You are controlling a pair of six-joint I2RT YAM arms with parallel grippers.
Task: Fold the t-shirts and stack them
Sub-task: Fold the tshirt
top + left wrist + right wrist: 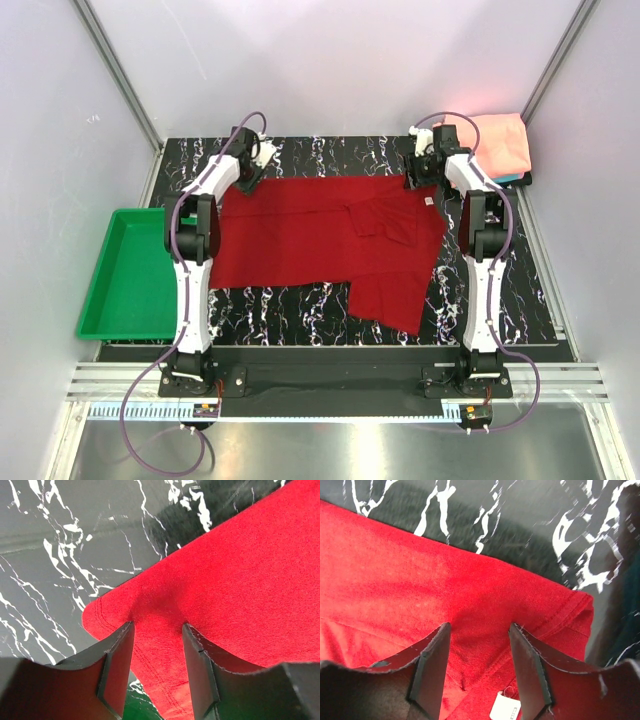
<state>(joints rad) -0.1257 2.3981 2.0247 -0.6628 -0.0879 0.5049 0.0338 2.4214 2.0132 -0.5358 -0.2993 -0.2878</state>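
A dark red t-shirt (320, 235) lies spread on the black marbled table (330, 155), partly folded, with one flap reaching toward the near edge. My left gripper (248, 175) is open at the shirt's far left corner; in the left wrist view (157, 630) its fingertips press into the red cloth (240, 580) on either side of a small ridge. My right gripper (416, 178) is open at the far right corner; in the right wrist view (480, 630) its jaws straddle the cloth (395, 580) near a white tag (505, 707). A folded salmon-pink shirt (500, 142) lies at the far right, with a teal edge (510, 178) showing under it.
A green plastic tray (130, 270) sits on the table's left side. Grey walls with metal frame posts close in the back and sides. A metal rail (330, 385) runs along the near edge by the arm bases.
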